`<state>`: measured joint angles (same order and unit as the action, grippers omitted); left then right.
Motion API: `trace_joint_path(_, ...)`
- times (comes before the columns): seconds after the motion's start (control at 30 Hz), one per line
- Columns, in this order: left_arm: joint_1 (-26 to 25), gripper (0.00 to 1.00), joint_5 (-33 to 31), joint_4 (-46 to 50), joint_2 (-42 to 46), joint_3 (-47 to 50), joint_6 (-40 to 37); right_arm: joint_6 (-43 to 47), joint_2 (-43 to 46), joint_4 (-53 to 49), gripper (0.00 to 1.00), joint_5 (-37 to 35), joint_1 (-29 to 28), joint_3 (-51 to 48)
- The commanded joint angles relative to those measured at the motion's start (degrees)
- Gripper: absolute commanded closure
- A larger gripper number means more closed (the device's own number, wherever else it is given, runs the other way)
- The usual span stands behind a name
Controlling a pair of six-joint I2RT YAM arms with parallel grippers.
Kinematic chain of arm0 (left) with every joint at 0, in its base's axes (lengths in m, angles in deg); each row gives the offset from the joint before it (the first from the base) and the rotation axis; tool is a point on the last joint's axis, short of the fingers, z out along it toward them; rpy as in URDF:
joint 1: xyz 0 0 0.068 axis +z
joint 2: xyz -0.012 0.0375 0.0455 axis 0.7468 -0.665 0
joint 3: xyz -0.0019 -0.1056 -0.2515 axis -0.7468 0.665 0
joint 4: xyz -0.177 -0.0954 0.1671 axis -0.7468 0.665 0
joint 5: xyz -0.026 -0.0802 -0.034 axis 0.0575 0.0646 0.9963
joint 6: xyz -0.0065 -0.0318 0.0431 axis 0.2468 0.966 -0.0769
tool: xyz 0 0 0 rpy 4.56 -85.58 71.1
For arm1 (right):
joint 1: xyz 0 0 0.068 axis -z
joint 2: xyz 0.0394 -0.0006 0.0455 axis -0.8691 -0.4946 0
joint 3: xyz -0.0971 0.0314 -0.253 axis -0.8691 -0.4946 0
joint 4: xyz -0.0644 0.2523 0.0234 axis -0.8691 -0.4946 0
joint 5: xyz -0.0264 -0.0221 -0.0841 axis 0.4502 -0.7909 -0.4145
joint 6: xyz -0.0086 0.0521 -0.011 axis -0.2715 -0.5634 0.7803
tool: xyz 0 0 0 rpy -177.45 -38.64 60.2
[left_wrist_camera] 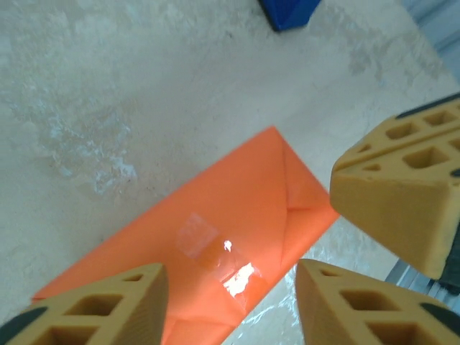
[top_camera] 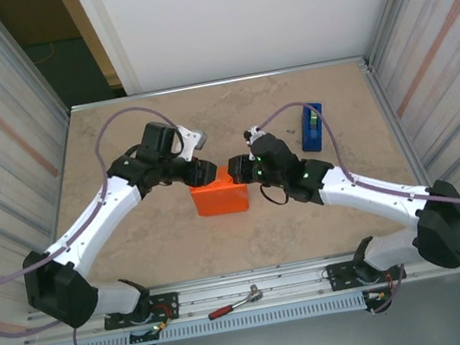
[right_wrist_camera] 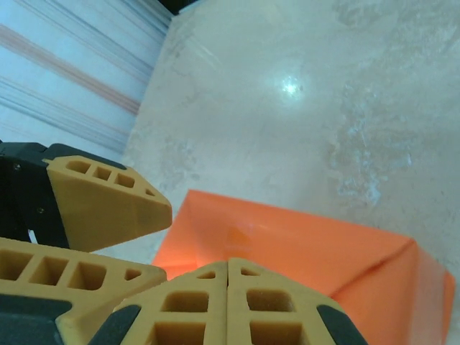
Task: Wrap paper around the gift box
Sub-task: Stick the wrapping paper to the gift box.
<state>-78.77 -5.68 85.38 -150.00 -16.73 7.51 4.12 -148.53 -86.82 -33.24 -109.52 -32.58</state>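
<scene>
Fingers [left_wrist_camera: 100,302] spread, my left gripper [top_camera: 206,174] hovers at the 9-to-3 orange paper parcel's [top_camera: 221,200] 11 o'clock, right gripper [top_camera: 239,172] pinched shut at 1.

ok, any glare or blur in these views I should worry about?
Left wrist: white glare on the clear tape over the paper, which otherwise reads fine. Right wrist: small hotspot on the table, no glare on the paper. Top external: even light, sharp.
</scene>
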Motion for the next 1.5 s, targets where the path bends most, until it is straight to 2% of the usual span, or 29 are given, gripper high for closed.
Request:
trace_joint_path(0.0,1.74,0.43,-2.49,-1.48,3.09,-1.40,2.29,2.69,-2.22,0.07,1.00,2.73,1.03,3.12)
trace_joint_path(0.17,5.32,0.30,-8.22,-3.40,6.69,1.82,5.55,3.20,-7.97,1.05,1.00,6.89,1.71,7.47)
trace_joint_path(0.33,10.82,0.13,-9.41,-5.90,9.70,6.88,9.35,3.93,-14.41,0.75,1.00,9.46,1.78,12.22)
trace_joint_path(0.5,13.58,0.01,-12.01,-7.77,12.16,12.22,10.77,4.02,-18.95,-0.24,1.00,10.26,1.90,14.34)
trace_joint_path(0.7,14.04,0.01,-17.56,-8.27,14.37,16.54,10.63,2.37,-21.14,0.74,1.00,10.48,2.67,11.75)
trace_joint_path(0.83,14.27,0.01,-19.01,-9.19,15.68,18.20,10.75,0.51,-21.31,2.36,1.00,11.55,2.98,9.86)
trace_joint_path(1.1,14.55,0.01,-15.85,-10.94,15.55,19.01,11.38,2.80,-17.39,0.91,1.00,13.37,3.68,13.76)
trace_joint_path(1.3,14.61,0.01,-13.16,-11.79,16.73,20.37,12.69,5.00,-11.31,-2.27,1.00,12.88,4.70,14.53)
trace_joint_path(1.37,14.56,0.01,-12.62,-11.65,17.66,21.36,13.55,5.36,-8.59,-3.27,0.90,11.88,5.16,13.10)
trace_joint_path(1.47,14.55,0.01,-12.19,-11.14,19.80,23.81,15.42,5.95,-3.92,-4.90,0.64,10.65,6.15,9.16)
